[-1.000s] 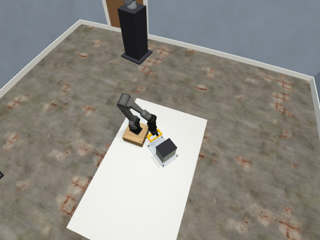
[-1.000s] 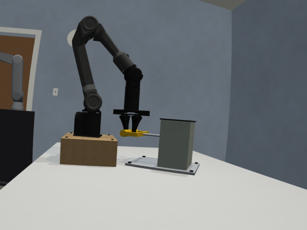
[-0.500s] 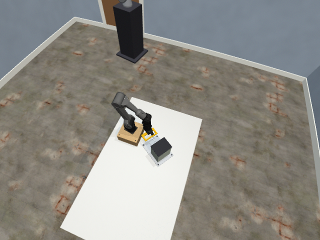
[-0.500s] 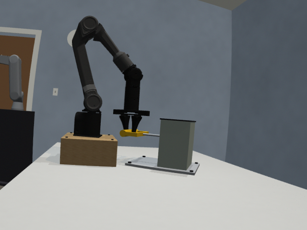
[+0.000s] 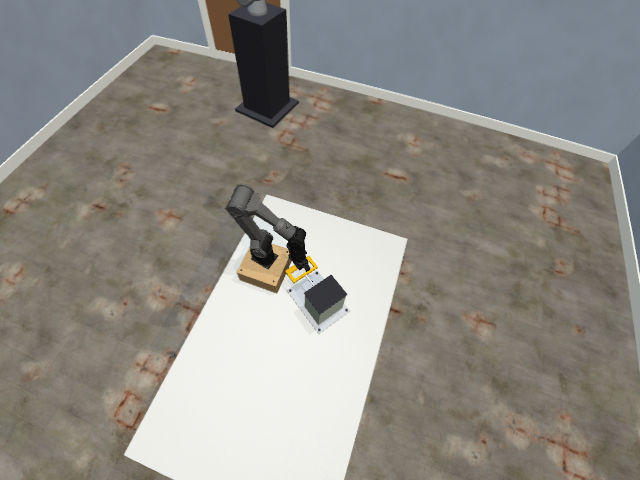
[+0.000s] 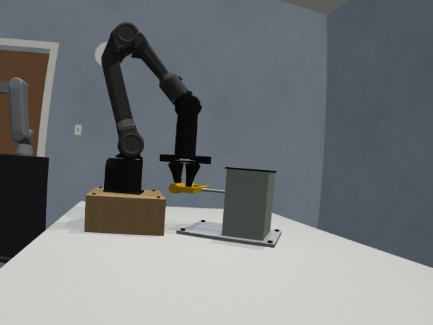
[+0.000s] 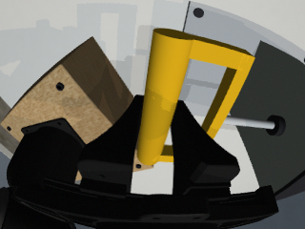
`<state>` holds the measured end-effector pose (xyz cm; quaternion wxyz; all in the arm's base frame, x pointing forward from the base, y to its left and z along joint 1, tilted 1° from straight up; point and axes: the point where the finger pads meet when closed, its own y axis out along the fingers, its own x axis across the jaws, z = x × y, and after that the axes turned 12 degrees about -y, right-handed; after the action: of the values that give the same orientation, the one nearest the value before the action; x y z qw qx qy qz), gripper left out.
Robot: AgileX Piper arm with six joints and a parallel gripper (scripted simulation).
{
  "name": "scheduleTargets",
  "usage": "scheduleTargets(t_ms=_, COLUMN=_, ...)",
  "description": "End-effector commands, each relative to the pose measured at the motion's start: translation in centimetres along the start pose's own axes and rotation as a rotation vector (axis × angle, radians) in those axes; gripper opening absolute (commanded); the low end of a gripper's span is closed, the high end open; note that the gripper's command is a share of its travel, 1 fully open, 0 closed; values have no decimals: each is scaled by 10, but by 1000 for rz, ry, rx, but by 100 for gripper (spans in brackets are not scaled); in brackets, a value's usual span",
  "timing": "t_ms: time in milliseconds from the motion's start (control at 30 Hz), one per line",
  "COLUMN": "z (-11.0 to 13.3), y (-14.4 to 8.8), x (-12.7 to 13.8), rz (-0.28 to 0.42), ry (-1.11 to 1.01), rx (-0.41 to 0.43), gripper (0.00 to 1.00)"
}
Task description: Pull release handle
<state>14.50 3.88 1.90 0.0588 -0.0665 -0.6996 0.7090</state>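
Note:
The yellow release handle (image 6: 188, 188) is a rectangular loop on a thin grey rod (image 6: 213, 190) that runs out of the grey housing box (image 6: 248, 202). The rod shows bare between handle and box. My gripper (image 6: 184, 184) points straight down and is shut on the handle's far bar, the grip (image 7: 159, 105). In the wrist view both black fingers clamp the yellow bar from either side. In the overhead view the handle (image 5: 301, 269) sits between the box (image 5: 325, 298) and the arm's base. The fingers touch only the handle; the hand hangs above the table.
The box stands on a bolted grey plate (image 6: 229, 237) on the white table. The arm's wooden base block (image 6: 124, 211) is close to the left of the handle. A black pedestal (image 5: 261, 62) stands far back on the floor.

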Motion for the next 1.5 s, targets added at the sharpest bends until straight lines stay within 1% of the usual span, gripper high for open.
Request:
scheduleTargets(t_ms=0, z=-1, y=0, x=7, rz=-20, ry=2, rx=-2, gripper=0)
scheduleTargets(t_ms=267, z=-1, y=0, x=7, rz=-20, ry=3, rx=-2, gripper=0)
scheduleTargets(t_ms=400, z=-2, y=0, x=12, rz=-20, ry=4, rx=-2, gripper=0)
scheduleTargets(t_ms=1467, z=-2, y=0, x=12, rz=-20, ry=2, rx=-1, gripper=0)
